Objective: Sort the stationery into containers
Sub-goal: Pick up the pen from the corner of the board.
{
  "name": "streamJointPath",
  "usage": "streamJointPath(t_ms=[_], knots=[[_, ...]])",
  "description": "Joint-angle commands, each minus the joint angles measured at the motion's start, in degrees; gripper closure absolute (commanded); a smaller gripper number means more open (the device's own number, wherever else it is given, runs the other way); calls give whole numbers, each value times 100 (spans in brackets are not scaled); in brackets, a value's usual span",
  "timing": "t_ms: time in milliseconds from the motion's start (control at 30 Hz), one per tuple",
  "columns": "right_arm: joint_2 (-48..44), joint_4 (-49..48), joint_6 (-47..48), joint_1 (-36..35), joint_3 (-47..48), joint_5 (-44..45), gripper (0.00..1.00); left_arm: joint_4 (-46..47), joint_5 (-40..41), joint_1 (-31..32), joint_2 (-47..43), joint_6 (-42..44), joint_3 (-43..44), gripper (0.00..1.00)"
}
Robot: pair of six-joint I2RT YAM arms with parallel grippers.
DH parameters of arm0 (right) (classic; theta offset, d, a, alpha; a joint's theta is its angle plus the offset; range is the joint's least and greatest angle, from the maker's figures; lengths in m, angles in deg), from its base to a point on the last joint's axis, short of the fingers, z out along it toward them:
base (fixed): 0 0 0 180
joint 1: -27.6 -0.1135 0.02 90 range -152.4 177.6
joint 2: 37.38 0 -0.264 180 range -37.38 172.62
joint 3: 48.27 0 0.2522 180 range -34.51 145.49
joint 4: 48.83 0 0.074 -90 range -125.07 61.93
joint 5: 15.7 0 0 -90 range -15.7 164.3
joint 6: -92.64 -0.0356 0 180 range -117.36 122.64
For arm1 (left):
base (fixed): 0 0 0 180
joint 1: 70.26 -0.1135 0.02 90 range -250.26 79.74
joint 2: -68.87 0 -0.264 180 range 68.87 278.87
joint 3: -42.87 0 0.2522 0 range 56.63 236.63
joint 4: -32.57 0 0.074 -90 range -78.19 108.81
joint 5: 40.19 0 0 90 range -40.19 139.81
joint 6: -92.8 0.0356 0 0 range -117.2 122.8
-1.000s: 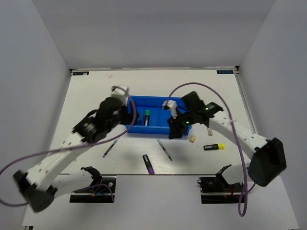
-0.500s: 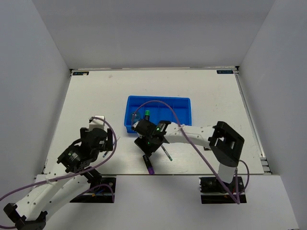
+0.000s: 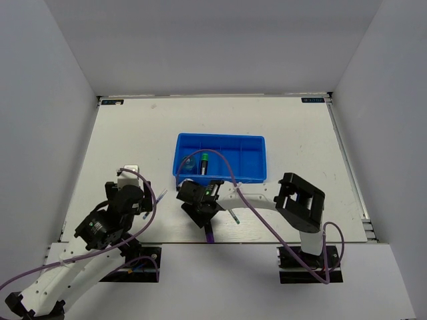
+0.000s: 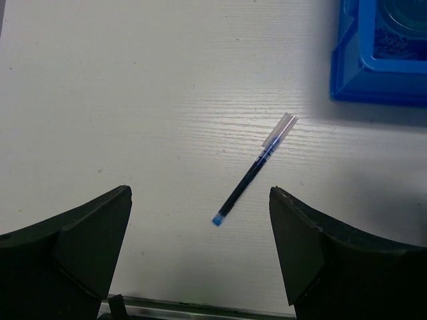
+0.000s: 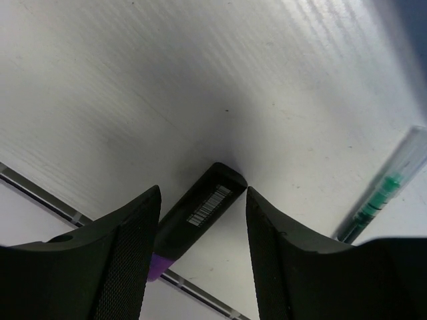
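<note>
The blue tray (image 3: pixel 248 151) stands mid-table with a green-black pen (image 3: pixel 204 162) and a bluish round piece (image 3: pixel 189 163) in its left compartments. My right gripper (image 3: pixel 202 212) is open low over the purple-black marker (image 3: pixel 209 233). In the right wrist view the marker (image 5: pixel 200 210) lies between the open fingers of the gripper (image 5: pixel 203 193), against the left one. The thin green pen (image 3: pixel 233 215) lies just to the right and also shows in the right wrist view (image 5: pixel 380 197). My left gripper (image 3: pixel 141 203) is open and empty above the dark blue pen (image 4: pixel 255 172). The highlighter and erasers are hidden.
The tray's corner (image 4: pixel 373 67) shows at the upper right of the left wrist view. The table's front edge (image 3: pixel 220 241) runs just below the marker. The right arm's elbow (image 3: pixel 300 193) stands over the right front of the table. White walls enclose the table.
The left arm pulled back from the tray to the near left, over the dark blue pen. The right arm swung from the tray's right side to the marker at the front.
</note>
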Motion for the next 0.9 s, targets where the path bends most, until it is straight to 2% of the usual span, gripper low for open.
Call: streamJointPath(t_ms=[0, 433, 567, 600, 767, 800, 867], knots=[[183, -32, -241, -116, 157, 125, 43, 73, 116, -22, -30, 33, -57, 6], [26, -41, -426, -204, -300, -122, 46, 108, 124, -22, -161, 42, -93, 6], [52, -67, -400, -222, -405, -69, 57, 108, 142, -22, -171, 25, -101, 6], [69, -67, -382, -222, -432, -51, 64, 99, 151, -22, -197, 33, -119, 6], [210, -6, -321, -187, -406, 124, 84, 126, 142, -22, -223, 42, -119, 7], [202, 3, -321, -195, -371, 125, 92, 126, 151, -22, -223, 42, -128, 7], [149, 82, -180, -160, -274, 160, 98, 117, 151, -13, -215, 51, -119, 7]])
